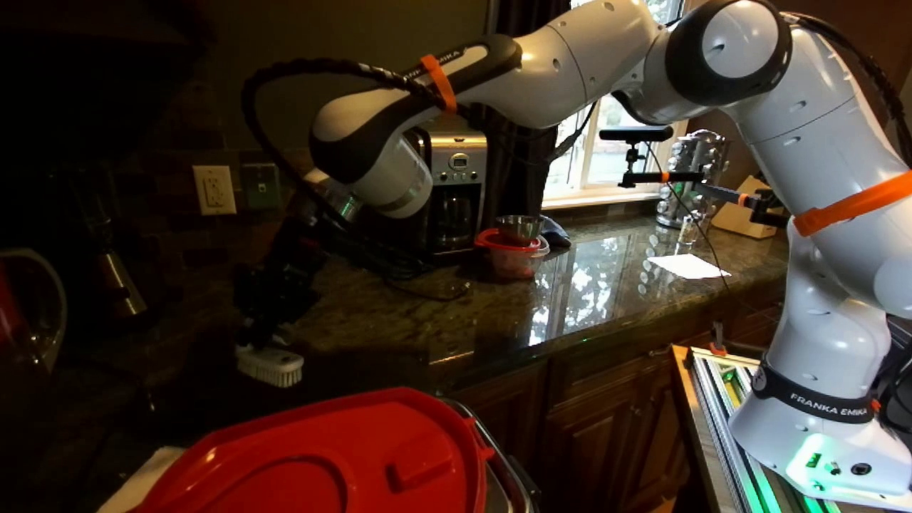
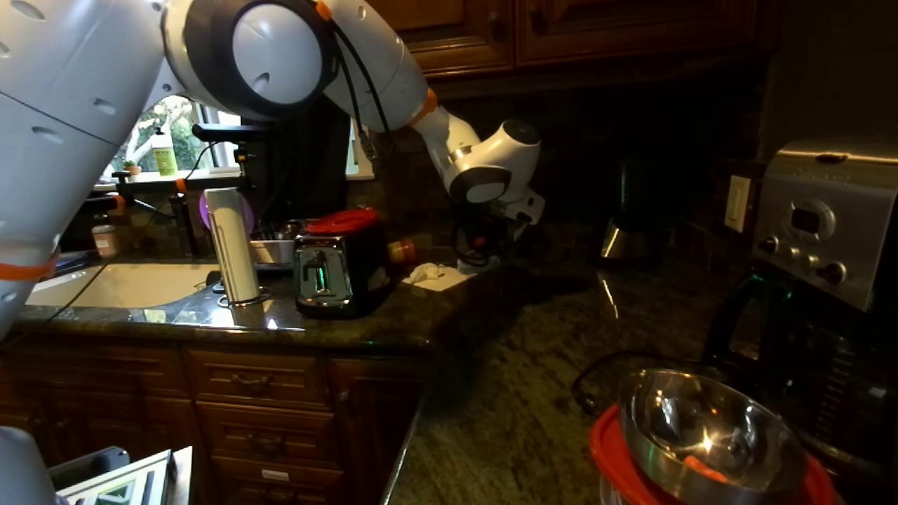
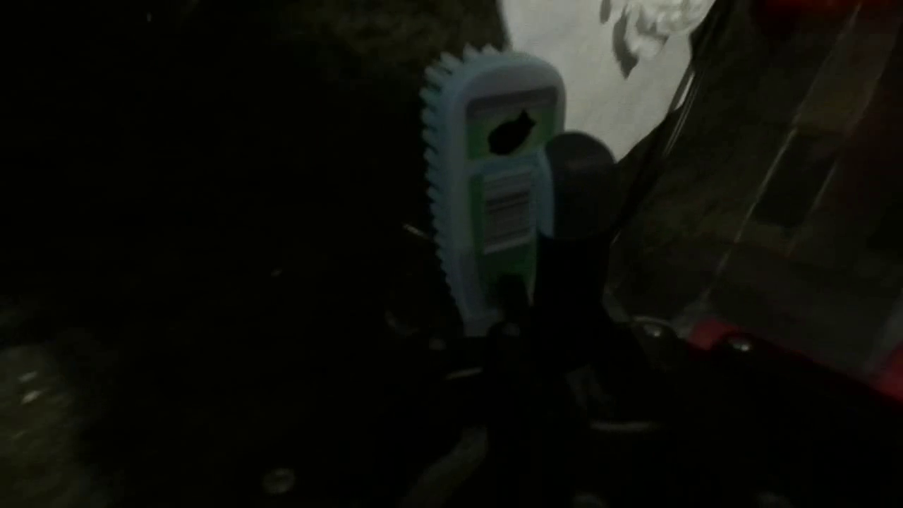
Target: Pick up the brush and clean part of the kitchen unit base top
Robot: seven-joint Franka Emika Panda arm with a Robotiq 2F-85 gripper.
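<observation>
Over the shadowed end of the countertop [image 1: 399, 317], in an exterior view, you have the gripper [image 1: 258, 338] clamped on the brush [image 1: 271, 367], bristles facing down. That makes the pick-up, as I judge it, done. The red lid [image 1: 335, 449] fills much of the foreground. In the gloom beneath the brush, its bristles don't touch the countertop but hang a little above it.

In an exterior view, your arm [image 2: 245, 63] reaches past the toaster [image 2: 333, 270] to the dark corner, near a white sheet [image 2: 449, 282] with a crumpled wad [image 2: 425, 272] on it. A pale patch just beside the sheet is probably your brush; it is too dim there to make out the fingertips or any contact.

In the wrist view, a grey-tipped finger [image 3: 580, 187] lies against one side of the brush, whose labelled back faces you; you can't see the opposite one in the dark. The hold looks good enough to need no fresh grasp. Cleaning is what you probably have left: this light shows no patch you could call scrubbed, so expect to lay the bristles down and stroke part of the countertop.
</observation>
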